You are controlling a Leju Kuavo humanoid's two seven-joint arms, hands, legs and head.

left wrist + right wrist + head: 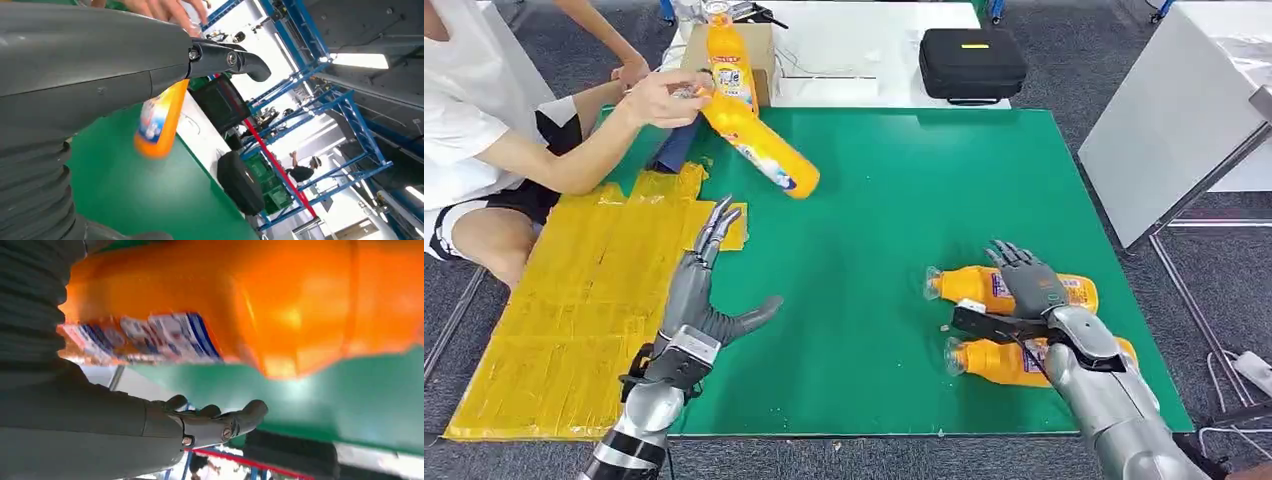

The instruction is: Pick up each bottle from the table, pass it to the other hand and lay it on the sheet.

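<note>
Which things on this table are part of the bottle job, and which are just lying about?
Job: two orange bottles lying by the right hand, far one, near one; bottle a person holds; yellow sheet; left hand.

Lying about: black case; cardboard box.

Far ahead of my fingers, past the green mat (904,230), a black case (972,62) lies on a white counter (854,50), with a cardboard box (764,50) well to its left. A person (484,130) sits beyond my left fingers; a grey board (1169,130) leans off to my right.
</note>
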